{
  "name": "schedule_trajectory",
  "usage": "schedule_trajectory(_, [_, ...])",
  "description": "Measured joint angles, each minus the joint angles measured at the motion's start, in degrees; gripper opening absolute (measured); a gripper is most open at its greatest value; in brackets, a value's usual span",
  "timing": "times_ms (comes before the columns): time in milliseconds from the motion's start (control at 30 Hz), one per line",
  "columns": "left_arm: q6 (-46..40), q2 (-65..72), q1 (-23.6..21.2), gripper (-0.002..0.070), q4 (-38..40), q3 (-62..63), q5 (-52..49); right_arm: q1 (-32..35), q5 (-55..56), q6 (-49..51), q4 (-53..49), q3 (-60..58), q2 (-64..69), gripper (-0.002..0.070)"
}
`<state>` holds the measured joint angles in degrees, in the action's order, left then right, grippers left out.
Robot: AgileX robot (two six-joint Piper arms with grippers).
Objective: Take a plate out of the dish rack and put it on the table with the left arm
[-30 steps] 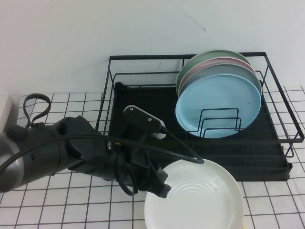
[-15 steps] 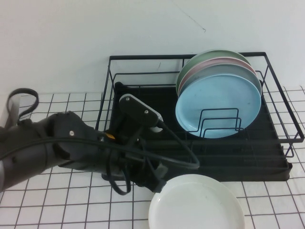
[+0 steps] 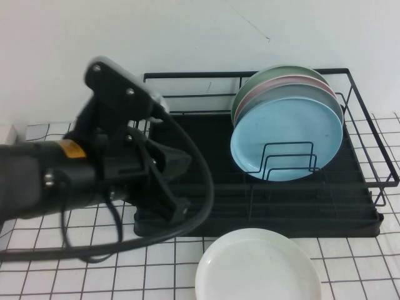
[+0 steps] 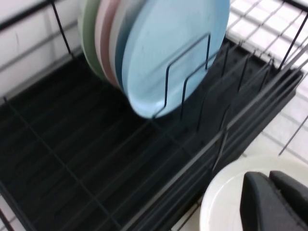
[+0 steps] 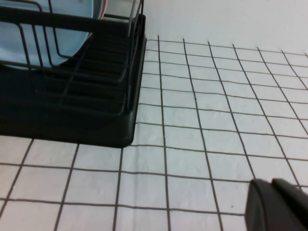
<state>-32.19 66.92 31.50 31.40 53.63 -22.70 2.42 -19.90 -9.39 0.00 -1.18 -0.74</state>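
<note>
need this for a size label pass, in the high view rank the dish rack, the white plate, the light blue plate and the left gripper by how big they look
1. dish rack, largest by far.
2. and 3. white plate and light blue plate: too alike to rank; the white one is nearer and cut by the frame.
4. left gripper, smallest, over the rack's front left corner.

You have a glossy off-white plate [image 3: 257, 267] at six o'clock, lying on a surface [image 3: 75, 275] of white cloth printed with a thin black grid. The dish rack [image 3: 262, 150] is thin black wire over a matt, ribbed black tray. Its light blue plate [image 3: 284, 134] looks smooth with a soft sheen. The left claw [image 3: 178, 209] is matt black.
</note>
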Motion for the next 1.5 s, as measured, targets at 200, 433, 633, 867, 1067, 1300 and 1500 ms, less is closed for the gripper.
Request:
schedule_trajectory(200, [0.12,-2.65,0.00,0.0000,2.16,0.00,0.00,0.00,0.00,0.00,0.00,0.00,0.00,-0.0003])
schedule_trajectory(433, [0.31,-2.90,0.22,-0.0001,0.39,-0.35,-0.10,0.00,0.00,0.00,0.00,0.00,0.00,-0.0003])
schedule_trajectory(633, [0.21,-13.39,0.60,-0.0001,-7.79,-3.48,0.96,0.00,0.00,0.00,0.00,0.00,0.00,-0.0003])
schedule_trajectory(867, [0.32,-33.92,-4.60,-0.0002,-12.00,-17.90,8.50,0.00,0.00,0.00,0.00,0.00,0.00,-0.0003])
schedule_trajectory(1067, [0.54,-53.96,-14.88,-0.0003,-12.00,-34.49,9.04,0.00,0.00,0.00,0.00,0.00,0.00,-0.0003])
schedule_trajectory(1300, [0.54,-67.22,-23.67,-0.0003,-8.91,-50.54,9.06,0.00,0.00,0.00,0.00,0.00,0.00,-0.0003])
schedule_trajectory(1500, [0.54,-67.45,-26.26,-0.0003,-4.74,-54.95,8.32,0.00,0.00,0.00,0.00,0.00,0.00,-0.0003])
